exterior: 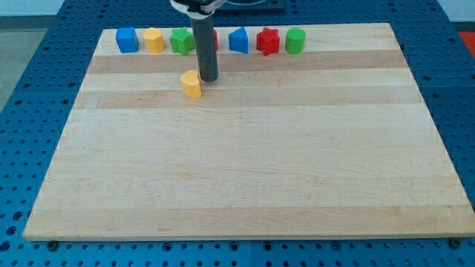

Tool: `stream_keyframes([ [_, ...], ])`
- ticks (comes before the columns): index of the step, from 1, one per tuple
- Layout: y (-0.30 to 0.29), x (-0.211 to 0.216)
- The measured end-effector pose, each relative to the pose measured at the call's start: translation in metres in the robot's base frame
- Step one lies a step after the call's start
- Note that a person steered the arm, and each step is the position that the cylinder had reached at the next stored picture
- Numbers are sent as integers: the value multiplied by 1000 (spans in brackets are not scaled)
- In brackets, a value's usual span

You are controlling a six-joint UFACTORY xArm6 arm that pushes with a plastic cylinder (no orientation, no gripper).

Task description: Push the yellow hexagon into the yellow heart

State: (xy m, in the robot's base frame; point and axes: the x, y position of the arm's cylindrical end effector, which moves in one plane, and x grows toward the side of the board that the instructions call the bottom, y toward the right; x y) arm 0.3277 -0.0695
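The yellow hexagon (154, 39) stands in the row of blocks along the board's top edge, second from the view's left. The yellow heart (191, 84) sits alone below that row, down and to the right of the hexagon. My tip (208, 78) rests on the board right beside the heart's upper right side, touching it or nearly so. The rod rises from there and hides part of a red block (215, 37) in the row.
The top row also holds a blue block (127, 39), a green block (182, 40), a blue block (238, 40), a red star (267, 41) and a green block (295, 40). The wooden board (245, 163) lies on a blue perforated table.
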Motion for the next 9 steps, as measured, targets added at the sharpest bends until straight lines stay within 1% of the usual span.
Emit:
stream_keyframes([
  [1, -19, -7],
  [2, -71, -6],
  [3, -128, -15],
  [5, -209, -46],
  [6, -224, -66],
  [7, -224, -101],
  [8, -211, -127],
  [9, -193, -136],
])
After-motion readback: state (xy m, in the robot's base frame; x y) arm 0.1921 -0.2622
